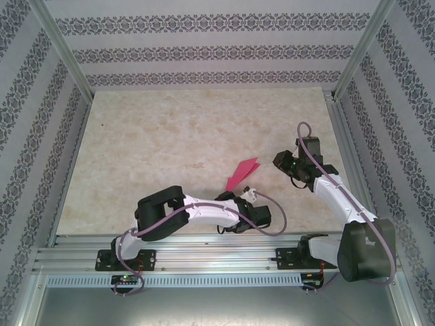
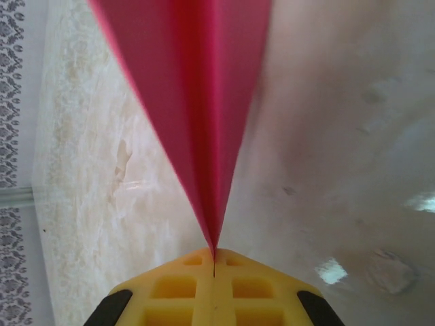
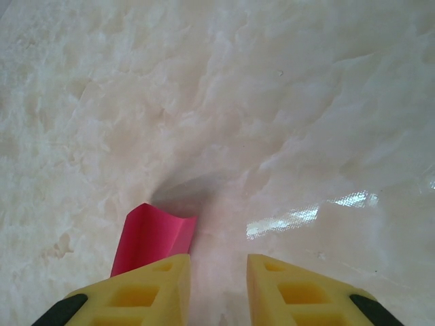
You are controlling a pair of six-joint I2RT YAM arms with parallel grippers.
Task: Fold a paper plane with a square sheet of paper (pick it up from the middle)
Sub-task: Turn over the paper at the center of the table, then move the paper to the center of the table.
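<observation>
The square sheet of paper stands folded into a magenta-pink paper plane (image 1: pixel 242 174), a narrow creased dart held above the marble table. My left gripper (image 1: pixel 249 195) is shut on its pointed end. In the left wrist view the paper plane (image 2: pixel 197 102) fans out and away from the closed yellow fingertips of the left gripper (image 2: pixel 214 261). My right gripper (image 1: pixel 284 163) hovers just right of the plane's wide end. It is open, and in its wrist view the right gripper (image 3: pixel 217 272) has bare table between its fingers, with the plane's tail (image 3: pixel 153 234) beside and beyond the left fingertip (image 3: pixel 160 282).
The pale marble tabletop (image 1: pixel 170 136) stretches behind and left of the plane. Patterned walls with metal posts (image 1: pixel 64 51) close in the back and both sides. An aluminium rail (image 1: pixel 204 261) carrying the arm bases runs along the near edge.
</observation>
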